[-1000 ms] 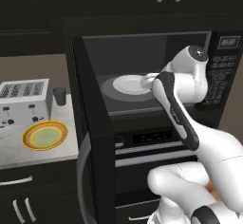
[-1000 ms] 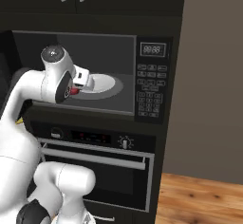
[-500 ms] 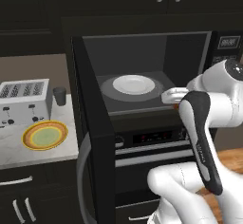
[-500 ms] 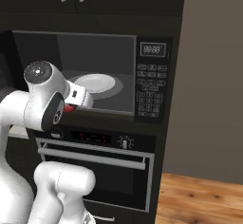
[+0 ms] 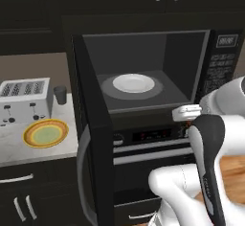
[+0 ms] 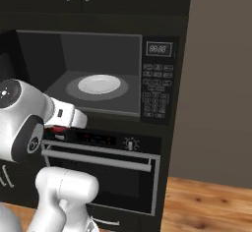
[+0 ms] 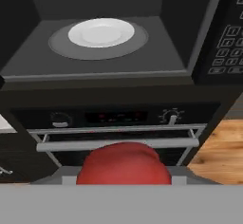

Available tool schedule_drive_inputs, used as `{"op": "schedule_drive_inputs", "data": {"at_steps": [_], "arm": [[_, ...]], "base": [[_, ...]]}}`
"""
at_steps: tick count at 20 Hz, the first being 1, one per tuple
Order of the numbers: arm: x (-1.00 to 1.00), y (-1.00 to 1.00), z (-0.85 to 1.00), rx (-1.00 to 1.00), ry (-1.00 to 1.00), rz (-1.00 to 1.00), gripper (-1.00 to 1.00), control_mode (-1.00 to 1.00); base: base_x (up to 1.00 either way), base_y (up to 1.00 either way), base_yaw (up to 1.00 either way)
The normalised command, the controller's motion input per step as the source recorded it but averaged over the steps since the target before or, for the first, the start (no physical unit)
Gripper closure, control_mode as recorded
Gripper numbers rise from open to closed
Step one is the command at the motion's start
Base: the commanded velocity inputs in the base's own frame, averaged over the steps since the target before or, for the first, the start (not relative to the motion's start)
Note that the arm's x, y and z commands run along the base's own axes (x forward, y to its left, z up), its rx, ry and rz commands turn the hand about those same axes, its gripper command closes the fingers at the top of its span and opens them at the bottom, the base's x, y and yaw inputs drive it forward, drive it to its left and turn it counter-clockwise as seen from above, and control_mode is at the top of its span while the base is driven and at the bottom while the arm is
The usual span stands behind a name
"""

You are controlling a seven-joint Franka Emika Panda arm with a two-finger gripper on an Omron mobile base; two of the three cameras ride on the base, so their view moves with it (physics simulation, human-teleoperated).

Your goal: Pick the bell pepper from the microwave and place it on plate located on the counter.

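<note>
The red bell pepper (image 7: 123, 163) bulges at the bottom of the hand view, and my gripper (image 7: 123, 173) is shut on it, its fingertips showing on either side of it. A sliver of the pepper (image 6: 58, 129) peeks out under the hand, in front of the open microwave (image 5: 143, 62) and just below its floor. The gripper (image 5: 187, 117) hangs outside the cavity, at its front right corner. Far to the left, the plate (image 5: 46, 133) with orange-yellow rim and pale green centre lies on the counter (image 5: 14, 149).
A plain white plate (image 5: 133, 83) rests on the microwave's turntable. The open microwave door (image 5: 91, 139) stands between the gripper and the counter. A toaster (image 5: 24, 98) and a dark cup (image 5: 60, 95) sit behind the rimmed plate. The oven (image 6: 98, 159) is below.
The arm has drawn back out of the microwave and dropped lower, carrying the bell pepper. The white plate inside has come into full sight.
</note>
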Motion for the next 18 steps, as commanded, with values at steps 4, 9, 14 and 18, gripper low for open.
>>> {"op": "schedule_drive_inputs", "data": {"at_steps": [4,9,14,18], "arm": [[0.00,0.00,0.00,0.00,0.00,0.00,1.00,1.00],[0.00,0.00,0.00,0.00,0.00,0.00,1.00,1.00],[0.00,0.00,0.00,0.00,0.00,0.00,1.00,1.00],[0.00,0.00,0.00,0.00,0.00,0.00,1.00,1.00]], "base": [[-1.00,-0.18,0.00],[-0.90,0.43,0.00],[-0.41,1.00,0.00],[-0.42,1.00,0.00]]}}
